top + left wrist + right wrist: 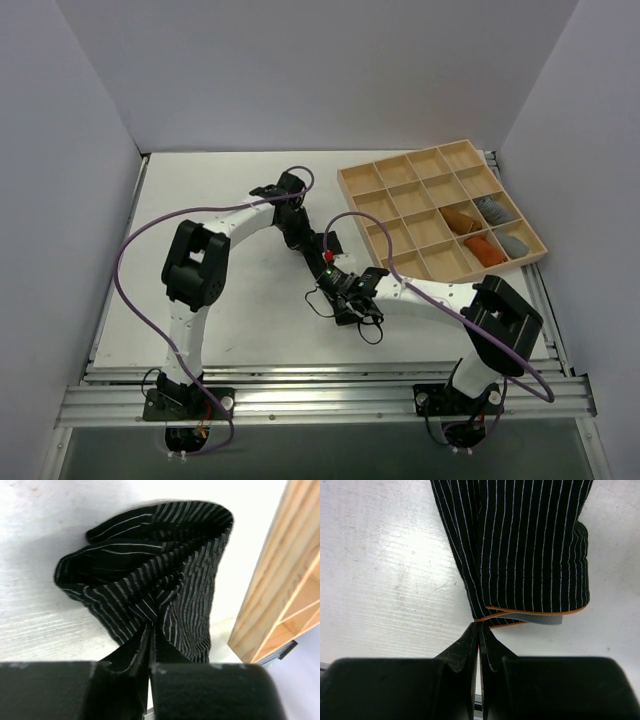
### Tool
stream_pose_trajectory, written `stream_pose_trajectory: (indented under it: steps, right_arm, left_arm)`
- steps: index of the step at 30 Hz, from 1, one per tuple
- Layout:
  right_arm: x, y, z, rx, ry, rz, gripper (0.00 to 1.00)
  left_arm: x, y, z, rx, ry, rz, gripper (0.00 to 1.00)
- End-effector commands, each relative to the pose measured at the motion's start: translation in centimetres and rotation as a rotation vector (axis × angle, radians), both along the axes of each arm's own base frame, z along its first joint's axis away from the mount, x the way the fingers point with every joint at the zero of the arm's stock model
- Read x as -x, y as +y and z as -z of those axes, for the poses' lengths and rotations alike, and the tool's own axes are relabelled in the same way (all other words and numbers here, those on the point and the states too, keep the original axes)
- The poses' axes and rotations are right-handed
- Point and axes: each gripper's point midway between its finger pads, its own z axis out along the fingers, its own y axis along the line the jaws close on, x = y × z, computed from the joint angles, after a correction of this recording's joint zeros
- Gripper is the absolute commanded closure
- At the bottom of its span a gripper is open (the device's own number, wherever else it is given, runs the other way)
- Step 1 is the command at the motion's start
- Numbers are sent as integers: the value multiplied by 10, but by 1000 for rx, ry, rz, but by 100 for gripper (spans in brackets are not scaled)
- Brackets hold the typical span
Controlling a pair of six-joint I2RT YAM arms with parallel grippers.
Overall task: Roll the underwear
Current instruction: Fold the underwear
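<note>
Right at the tips of my left pincer (150, 666), which is shut tight, a bunched fold of the underwear (150, 575) is pinched. The rest of it fans out ahead and a bit to the left on the worktop (35, 545). My right pincer (478, 630) is closed too, nipping the hem corner with the orange trim. So both arms are already on it and neither is nearer. From the right wrist the stripes run straight away from me, and I reckon that's the long axis to roll along. On the left wrist side the tray (272, 590) sits just right of the cloth, so it's tight there. Bare worktop opens out to the left, so that's probably where the room is.
</note>
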Motion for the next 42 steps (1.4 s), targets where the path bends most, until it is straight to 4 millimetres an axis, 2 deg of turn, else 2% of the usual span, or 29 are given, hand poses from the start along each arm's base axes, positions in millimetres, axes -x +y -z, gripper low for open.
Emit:
stream_pose_trajectory:
  steps: [1,5,7,8,14,16,17,19,20,21,26,28,29,33,38,42]
  right_arm:
    - [5,-9,-3,14,-5,31,100]
    - [7,-11,-1,11,0,41,100]
    - [7,-10,-4,5,-1,42,100]
    - [6,-9,-7,1,-5,43,100]
    - [-7,10,-45,-98,-57,67,100]
    - [-10,12,-51,-116,-63,84,100]
    - [-12,13,-54,-124,-68,91,99]
    - [-15,13,-57,-132,-75,104,91]
    - [-17,13,-59,-136,-82,111,88]
    - [-18,12,-59,-132,-84,114,86]
    - [-34,-3,-45,-44,-96,106,74]
    - [-42,-5,-45,-11,-114,96,72]
    - [-44,-6,-37,16,-103,88,71]
    - [-50,-6,-27,69,-103,48,71]
    - [-47,-10,-15,94,-82,39,73]
    - [-43,-15,-5,110,-68,37,76]
  left_arm:
    - [3,13,-16,-24,-39,-12,90]
    - [8,22,-19,-42,-41,-32,79]
    - [6,26,-21,-47,-46,-45,77]
    - [4,27,-25,-44,-55,-47,71]
    - [-12,21,-50,-23,-114,-42,59]
    - [-17,19,-52,-19,-120,-32,55]
    - [-16,18,-46,-27,-104,-24,54]
    - [-20,13,-49,-13,-102,-5,53]
    - [-17,13,-41,-24,-77,4,52]
    - [-20,11,-43,-20,-81,4,52]
    - [-21,7,-30,-21,-53,15,49]
    - [-22,4,-23,-16,-41,15,48]
    - [-23,3,-22,-11,-37,14,48]
    - [-24,0,-15,-9,-21,17,49]
    - [-28,-6,-13,18,-30,14,53]
    - [-30,-12,-13,41,-29,22,64]
